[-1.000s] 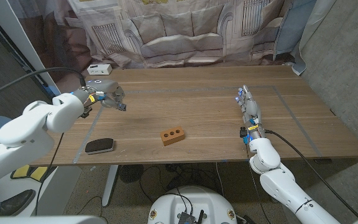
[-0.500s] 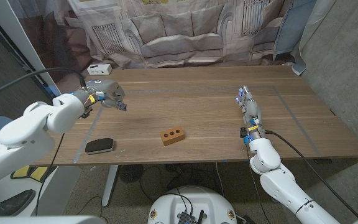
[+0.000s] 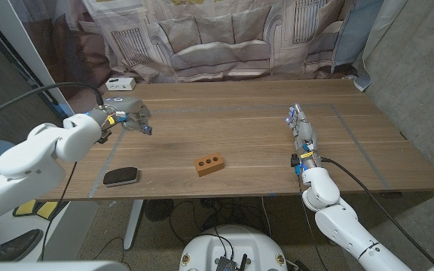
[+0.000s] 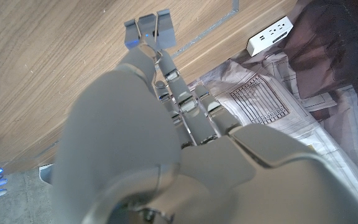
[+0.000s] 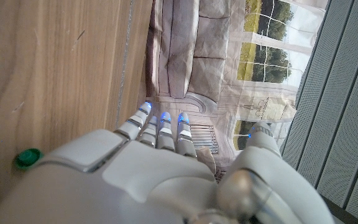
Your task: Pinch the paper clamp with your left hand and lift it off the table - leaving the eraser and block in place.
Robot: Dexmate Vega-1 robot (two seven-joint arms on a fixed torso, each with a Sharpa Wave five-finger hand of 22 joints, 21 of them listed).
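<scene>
My left hand [image 3: 126,114] pinches the paper clamp [image 4: 146,30] above the tabletop [image 3: 262,135]; my right hand [image 3: 301,132] holds nothing, fingers straight

The clamp [image 3: 148,129] was a small dark-blue paper clip with wire handles, pinched at the fingertips of the left hand [image 3: 126,113] and held clear of the worktop [image 3: 247,128] over its left rear part; the left wrist view showed it [image 4: 146,30] gripped by its handles. The eraser [image 3: 120,176], dark and rounded, lay flat near the front left edge. The block [image 3: 209,163], an orange-brown brick with holes in its top, lay near the front middle, well apart from both.
</scene>
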